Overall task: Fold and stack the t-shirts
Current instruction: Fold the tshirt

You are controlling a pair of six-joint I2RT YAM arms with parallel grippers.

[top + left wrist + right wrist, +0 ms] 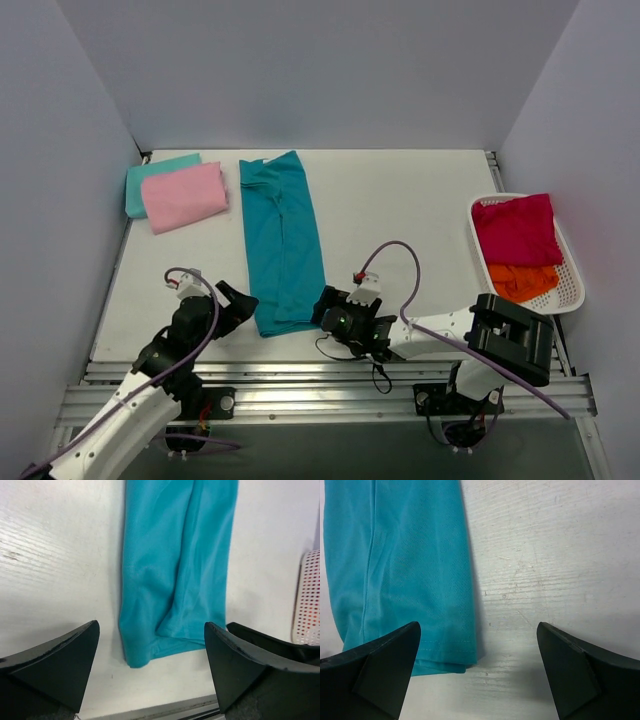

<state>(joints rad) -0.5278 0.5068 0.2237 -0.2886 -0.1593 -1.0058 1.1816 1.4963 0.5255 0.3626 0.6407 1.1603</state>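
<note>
A deep teal t-shirt [283, 245] lies as a long narrow strip, folded lengthwise, running from the back of the table to its near edge. My left gripper [243, 305] stands open just left of the strip's near end, with nothing between its fingers. In the left wrist view this gripper [151, 627] frames the teal hem [175, 555]. Just right of that same end, my right gripper [322, 308] is open too. In the right wrist view it [479, 626] straddles the hem's right corner [405, 555]. A folded pink shirt [185, 196] rests on a pale aqua one [150, 172] at the back left.
A white lattice basket [572, 268] at the right edge holds a crimson shirt [515, 228] and an orange one [522, 281]. Its wall [307, 600] shows in the left wrist view. Metal rails [330, 385] run along the table's near edge.
</note>
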